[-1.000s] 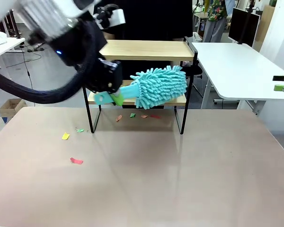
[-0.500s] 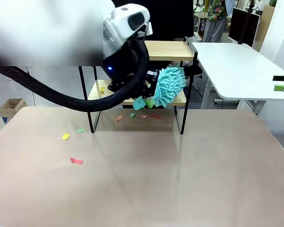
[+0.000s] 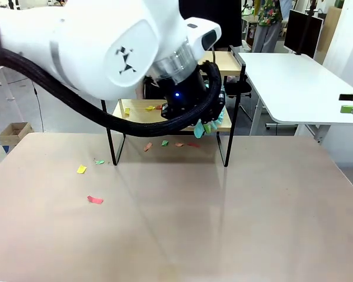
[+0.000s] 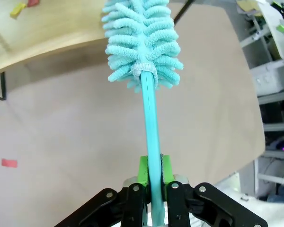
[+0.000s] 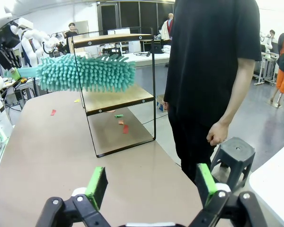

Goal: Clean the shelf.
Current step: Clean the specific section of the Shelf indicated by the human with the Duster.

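L jaws clamp duster (image 4: pixel 143 42) handle; R jaws wide, empty. Risk: sweep snags shelf (image 3: pixel 228 61) frame, or flicks scraps (image 3: pixel 150 108) onto bench (image 3: pixel 223 223).

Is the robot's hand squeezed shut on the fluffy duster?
Shut: green pads of the left gripper pinch the duster by its teal handle.

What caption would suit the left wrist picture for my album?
Left gripper clamping a fluffy teal duster by its handle, head at the edge of the shelf.
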You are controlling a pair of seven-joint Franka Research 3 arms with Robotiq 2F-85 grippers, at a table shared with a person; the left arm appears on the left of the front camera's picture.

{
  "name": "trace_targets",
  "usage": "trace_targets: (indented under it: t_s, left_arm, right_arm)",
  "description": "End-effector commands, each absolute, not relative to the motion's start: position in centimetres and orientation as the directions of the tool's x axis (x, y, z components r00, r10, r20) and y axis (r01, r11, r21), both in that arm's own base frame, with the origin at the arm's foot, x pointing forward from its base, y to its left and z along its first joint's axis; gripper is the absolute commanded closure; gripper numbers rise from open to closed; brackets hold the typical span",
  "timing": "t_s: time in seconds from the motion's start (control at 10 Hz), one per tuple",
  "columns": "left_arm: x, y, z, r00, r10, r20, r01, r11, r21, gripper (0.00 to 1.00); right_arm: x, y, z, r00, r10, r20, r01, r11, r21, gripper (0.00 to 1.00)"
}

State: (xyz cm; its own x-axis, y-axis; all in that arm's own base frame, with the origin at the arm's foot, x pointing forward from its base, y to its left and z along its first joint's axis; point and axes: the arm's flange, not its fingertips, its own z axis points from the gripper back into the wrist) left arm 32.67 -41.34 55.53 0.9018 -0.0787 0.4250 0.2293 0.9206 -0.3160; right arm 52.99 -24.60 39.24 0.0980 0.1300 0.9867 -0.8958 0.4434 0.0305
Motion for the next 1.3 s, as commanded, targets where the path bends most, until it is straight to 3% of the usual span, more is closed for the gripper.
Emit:
trace_targets:
  t_s: [0.0,1.2]
  left_arm:
    - [34.0,-43.8,54.8,0.893,0.0,0.449,0.148,0.944,-0.295,0.87]
    - [35.9,-45.8,49.3,0.908,0.023,0.419,0.12,0.942,-0.314,0.87]
  right_arm:
    - [53.0,-24.5,39.5,0.094,0.134,0.986,-0.897,0.442,0.025,0.0]
    - [53.0,-24.5,39.5,0.094,0.134,0.986,-0.897,0.442,0.025,0.0]
